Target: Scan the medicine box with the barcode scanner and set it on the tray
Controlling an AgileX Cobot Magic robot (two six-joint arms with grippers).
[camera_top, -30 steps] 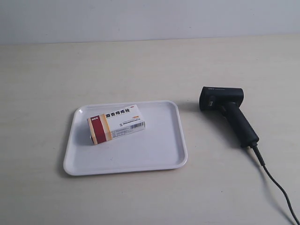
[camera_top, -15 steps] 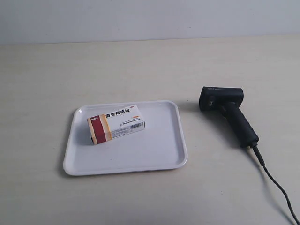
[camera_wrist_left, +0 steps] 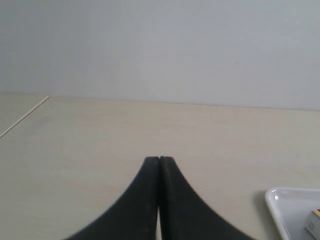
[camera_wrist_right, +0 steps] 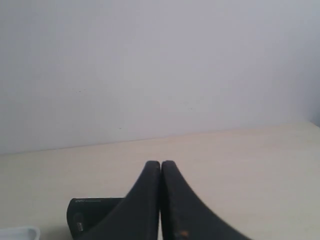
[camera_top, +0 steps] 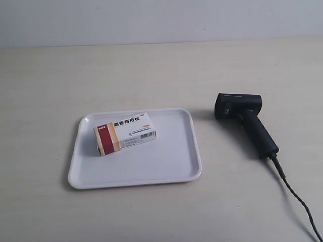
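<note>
In the exterior view, the tray (camera_top: 171, 166) sits left of centre on the pale desk (camera_top: 151, 70). The medicine box (camera_top: 125, 133) lies flat in the tray's upper left part, its dark red and orange band toward the frame's left and its barcode on the side facing the camera. To the right, well clear of the tray, the barcode scanner (camera_top: 246, 120) lies on the desk, head toward the top, its cable (camera_top: 298, 199) running to the lower right corner. No arm appears in this view. The left claw (camera_wrist_left: 159, 161) has its fingertips pressed together, empty, as does the right claw (camera_wrist_right: 160, 165).
</note>
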